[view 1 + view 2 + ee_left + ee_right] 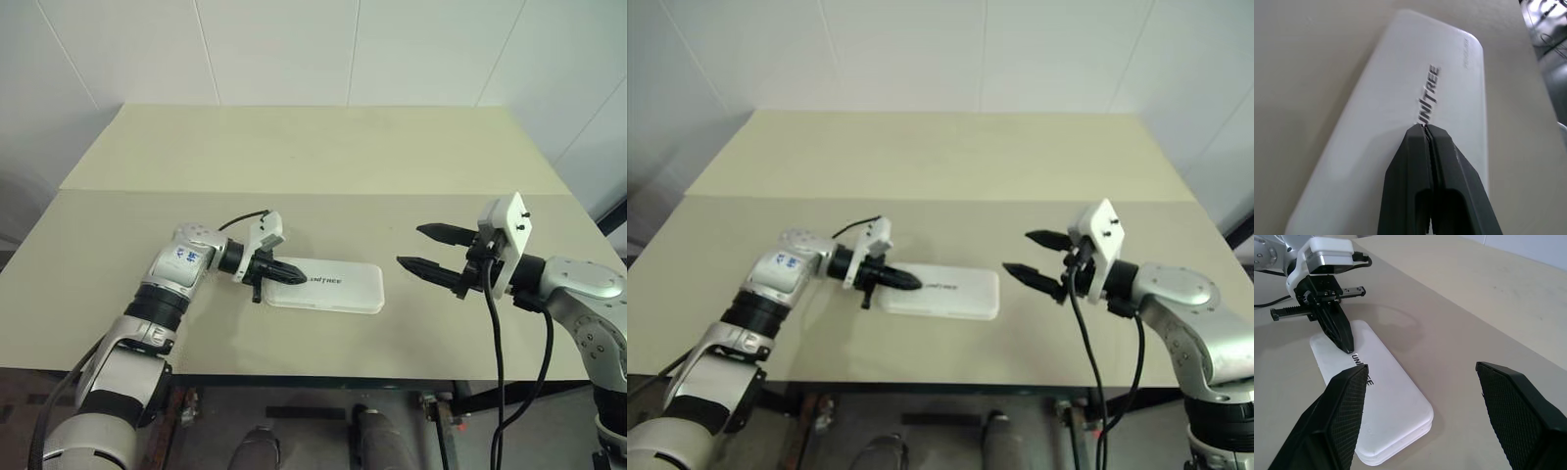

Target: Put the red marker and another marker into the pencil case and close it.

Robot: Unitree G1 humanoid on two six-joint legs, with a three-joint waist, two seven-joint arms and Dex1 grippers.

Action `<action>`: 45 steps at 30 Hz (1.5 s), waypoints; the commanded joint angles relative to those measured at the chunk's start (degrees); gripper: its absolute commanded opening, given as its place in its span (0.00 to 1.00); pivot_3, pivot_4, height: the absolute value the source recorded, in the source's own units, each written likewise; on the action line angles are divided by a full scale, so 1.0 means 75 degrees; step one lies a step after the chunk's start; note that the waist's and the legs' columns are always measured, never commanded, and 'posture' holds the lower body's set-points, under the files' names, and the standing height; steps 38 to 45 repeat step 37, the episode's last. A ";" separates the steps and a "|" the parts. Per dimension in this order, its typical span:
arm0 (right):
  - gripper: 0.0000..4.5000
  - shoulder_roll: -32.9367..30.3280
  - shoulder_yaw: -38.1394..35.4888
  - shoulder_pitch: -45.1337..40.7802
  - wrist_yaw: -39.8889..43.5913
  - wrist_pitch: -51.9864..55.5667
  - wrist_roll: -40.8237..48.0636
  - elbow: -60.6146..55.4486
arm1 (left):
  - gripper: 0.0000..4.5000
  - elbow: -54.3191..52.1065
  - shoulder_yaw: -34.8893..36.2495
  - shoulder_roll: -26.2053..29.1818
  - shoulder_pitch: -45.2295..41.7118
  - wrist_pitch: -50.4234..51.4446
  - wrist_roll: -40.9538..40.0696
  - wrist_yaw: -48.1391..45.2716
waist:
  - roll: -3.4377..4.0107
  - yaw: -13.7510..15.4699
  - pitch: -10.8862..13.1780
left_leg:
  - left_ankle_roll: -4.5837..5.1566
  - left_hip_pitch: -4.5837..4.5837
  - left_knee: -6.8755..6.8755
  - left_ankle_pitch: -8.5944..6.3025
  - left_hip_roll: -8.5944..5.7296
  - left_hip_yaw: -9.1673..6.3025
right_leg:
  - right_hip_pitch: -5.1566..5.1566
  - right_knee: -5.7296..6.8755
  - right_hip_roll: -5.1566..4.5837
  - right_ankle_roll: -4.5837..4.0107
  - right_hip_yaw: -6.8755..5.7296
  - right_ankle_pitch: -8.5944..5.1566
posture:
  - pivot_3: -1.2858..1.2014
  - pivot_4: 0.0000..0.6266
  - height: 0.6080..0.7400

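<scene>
The white pencil case lies flat on the table with its lid down and the black UNITREE lettering facing up. My left gripper is shut and empty. It points down onto the case's left end, and its tip is at the start of the lettering, touching the lid or just above it. My right gripper hangs open and empty above the table, to the right of the case and apart from it. The red marker and the other marker are out of view.
The beige table runs back to a white wall, with a seam across its middle. Its front edge is close below the case. A black cable hangs from my right wrist.
</scene>
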 commanded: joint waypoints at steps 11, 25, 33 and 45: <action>0.83 -0.0484 -0.0030 -0.0156 0.0519 0.0009 0.0158 -0.0012 | 0.36 -0.0748 0.1430 -0.0300 0.0412 -0.1508 -0.1287 -0.0147 | -0.0004 0.0039 0.0011 | 0.0019 -0.0137 -0.0004 -0.0011 -0.0002 0.0005 | -0.0165 0.0074 0.0001 0.0113 -0.0001 0.0068 | 0.52 0.24 1.00; 0.83 -0.0922 0.0259 -0.0261 0.1095 -0.0081 0.0002 0.0207 | 0.99 0.0033 0.1355 -0.0160 -0.0025 -0.2635 -0.1115 -0.0919 | -0.0005 0.0025 0.0012 | 0.0021 -0.0113 0.0002 -0.0010 0.0000 0.0005 | -0.0156 0.0070 0.0004 0.0099 0.0000 0.0060 | 0.52 0.24 1.00; 0.83 -0.0995 0.0691 -0.0153 0.1404 -0.0440 -0.0330 0.0207 | 0.99 0.0937 0.1071 0.0545 -0.0453 -0.3879 -0.1482 -0.2695 | -0.0006 0.0015 0.0013 | 0.0020 -0.0119 -0.0001 -0.0009 0.0001 0.0006 | -0.0159 0.0063 0.0004 0.0100 0.0000 0.0059 | 0.52 0.24 1.00; 0.83 -0.0891 0.0679 -0.0257 0.1244 -0.0545 -0.0382 0.0245 | 0.99 0.1299 0.0790 0.0839 -0.0587 -0.4351 -0.1519 -0.2709 | -0.0006 0.0029 0.0014 | 0.0020 -0.0120 -0.0001 -0.0009 0.0000 0.0006 | -0.0157 0.0064 0.0003 0.0103 0.0000 0.0059 | 0.52 0.24 1.00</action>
